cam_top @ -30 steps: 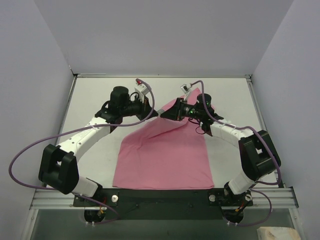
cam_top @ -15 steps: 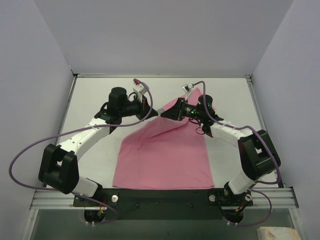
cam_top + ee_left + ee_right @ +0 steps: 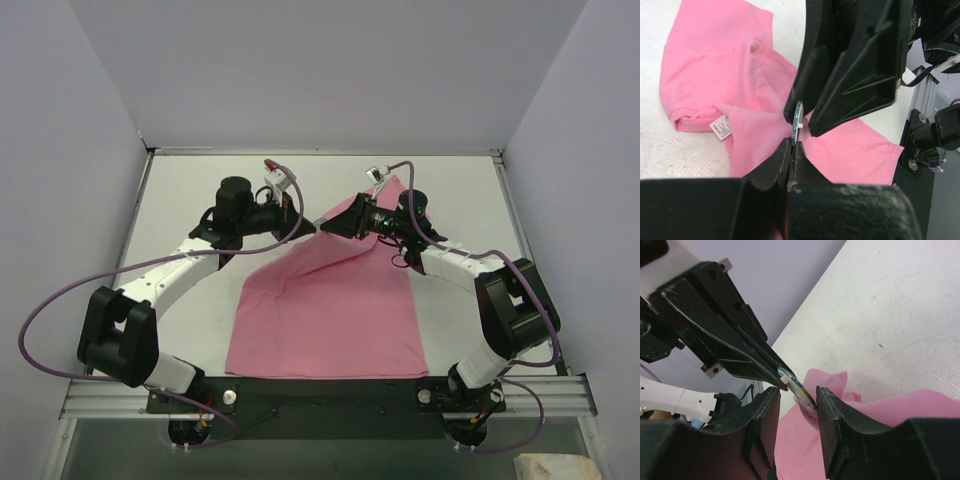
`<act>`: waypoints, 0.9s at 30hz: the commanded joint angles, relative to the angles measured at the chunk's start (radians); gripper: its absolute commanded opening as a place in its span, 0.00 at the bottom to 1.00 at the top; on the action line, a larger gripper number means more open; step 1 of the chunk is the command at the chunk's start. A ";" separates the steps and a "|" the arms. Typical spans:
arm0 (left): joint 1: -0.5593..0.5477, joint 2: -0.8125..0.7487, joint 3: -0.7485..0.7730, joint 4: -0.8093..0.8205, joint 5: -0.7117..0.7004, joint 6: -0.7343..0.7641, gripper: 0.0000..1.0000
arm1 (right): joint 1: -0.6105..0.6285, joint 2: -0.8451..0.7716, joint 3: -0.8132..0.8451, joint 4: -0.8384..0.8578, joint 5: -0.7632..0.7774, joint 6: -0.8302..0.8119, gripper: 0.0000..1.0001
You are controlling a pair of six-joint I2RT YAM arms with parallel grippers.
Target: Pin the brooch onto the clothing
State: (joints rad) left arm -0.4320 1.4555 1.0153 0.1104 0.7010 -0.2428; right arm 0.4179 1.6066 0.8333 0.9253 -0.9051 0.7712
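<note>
The pink clothing (image 3: 330,310) lies on the table, one upper corner lifted to where both grippers meet. My left gripper (image 3: 306,228) is shut on the brooch (image 3: 798,118), a thin greenish disc seen edge-on just past its tips (image 3: 791,142). In the right wrist view the brooch (image 3: 797,385) slants between the fingers of my right gripper (image 3: 798,392), which stands open around it. Its lower edge touches the right-hand finger (image 3: 827,405); the other finger stands apart. A bunch of pink cloth (image 3: 832,385) sits right behind the disc.
The shirt's white label (image 3: 720,125) shows by the neckline below the left wrist. White table (image 3: 190,190) surrounds the shirt, walled on three sides. Purple cables loop off both arms, and a metal rail (image 3: 320,395) runs along the near edge.
The right gripper's jaws have spread apart around the brooch. Both arms have stayed almost in place, the left still gripping the disc.
</note>
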 commanded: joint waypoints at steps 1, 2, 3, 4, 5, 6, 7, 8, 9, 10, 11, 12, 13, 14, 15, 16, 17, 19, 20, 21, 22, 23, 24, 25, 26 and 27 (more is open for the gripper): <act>0.007 0.003 -0.020 0.002 0.018 -0.007 0.00 | -0.005 -0.037 0.012 0.172 -0.014 -0.004 0.42; 0.010 0.003 -0.020 0.002 0.015 -0.009 0.00 | -0.008 -0.045 0.006 0.168 -0.009 -0.007 0.46; 0.012 0.002 -0.020 0.002 0.011 -0.010 0.00 | -0.010 -0.056 0.001 0.161 0.008 -0.016 0.54; 0.013 0.002 -0.020 0.006 0.011 -0.012 0.00 | -0.010 -0.080 -0.002 0.130 0.020 -0.029 0.59; 0.016 0.002 -0.018 0.008 0.009 -0.013 0.00 | -0.010 -0.094 -0.006 0.109 0.031 -0.062 0.63; 0.015 0.002 -0.018 0.009 0.008 -0.015 0.00 | -0.010 -0.108 -0.014 0.087 0.055 -0.081 0.79; 0.018 0.003 -0.015 0.012 0.008 -0.016 0.00 | -0.008 -0.134 -0.016 0.042 0.067 -0.099 0.87; 0.018 0.005 -0.014 0.014 0.009 -0.016 0.00 | -0.008 -0.148 -0.017 0.015 0.086 -0.136 0.95; 0.018 0.008 -0.014 0.014 0.011 -0.018 0.00 | -0.008 -0.160 -0.019 -0.014 0.100 -0.153 1.00; 0.018 0.011 -0.009 0.015 0.011 -0.018 0.00 | -0.007 -0.180 -0.019 -0.058 0.118 -0.168 1.00; 0.018 0.009 -0.007 0.017 0.011 -0.023 0.00 | -0.007 -0.191 -0.017 -0.077 0.129 -0.179 1.00; 0.019 0.012 -0.006 0.018 0.011 -0.024 0.00 | -0.007 -0.200 -0.017 -0.112 0.136 -0.200 1.00; 0.019 0.014 -0.004 0.023 0.011 -0.024 0.00 | -0.007 -0.217 -0.017 -0.124 0.152 -0.205 1.00; 0.019 0.014 -0.001 0.022 0.011 -0.024 0.00 | -0.005 -0.224 -0.019 -0.135 0.159 -0.211 1.00; 0.018 0.014 0.000 0.023 0.008 -0.024 0.00 | -0.007 -0.234 -0.020 -0.153 0.167 -0.219 1.00; 0.019 0.016 0.000 0.025 0.008 -0.026 0.00 | -0.007 -0.243 -0.017 -0.166 0.172 -0.222 1.00; 0.019 0.016 0.005 0.026 0.006 -0.024 0.00 | -0.007 -0.244 -0.016 -0.177 0.182 -0.225 1.00; 0.021 0.017 0.006 0.038 0.005 -0.027 0.00 | -0.008 -0.249 -0.020 -0.200 0.204 -0.222 1.00; 0.021 0.019 0.014 0.038 0.003 -0.029 0.00 | -0.013 -0.249 -0.020 -0.210 0.236 -0.214 1.00; 0.021 0.022 0.019 0.040 -0.001 -0.030 0.00 | -0.014 -0.249 -0.022 -0.233 0.248 -0.207 1.00; 0.021 0.025 0.023 0.041 -0.005 -0.030 0.00 | -0.016 -0.249 -0.020 -0.244 0.259 -0.188 1.00; 0.022 0.028 0.028 0.043 -0.012 -0.033 0.00 | -0.019 -0.249 -0.022 -0.253 0.273 -0.179 1.00; 0.025 0.035 0.035 0.043 -0.014 -0.035 0.00 | -0.027 -0.249 -0.022 -0.272 0.276 -0.168 1.00; 0.027 0.040 0.042 0.046 -0.017 -0.038 0.00 | -0.031 -0.247 -0.017 -0.285 0.273 -0.164 1.00; 0.032 0.045 0.048 0.046 -0.034 -0.047 0.00 | -0.034 -0.246 -0.013 -0.302 0.276 -0.161 1.00; 0.038 0.058 0.063 0.043 -0.043 -0.050 0.00 | -0.042 -0.246 -0.011 -0.327 0.273 -0.164 1.00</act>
State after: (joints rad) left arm -0.4156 1.4860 1.0023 0.0978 0.6895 -0.2733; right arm 0.3981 1.3895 0.8108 0.6399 -0.6598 0.6048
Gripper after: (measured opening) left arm 0.029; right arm 0.999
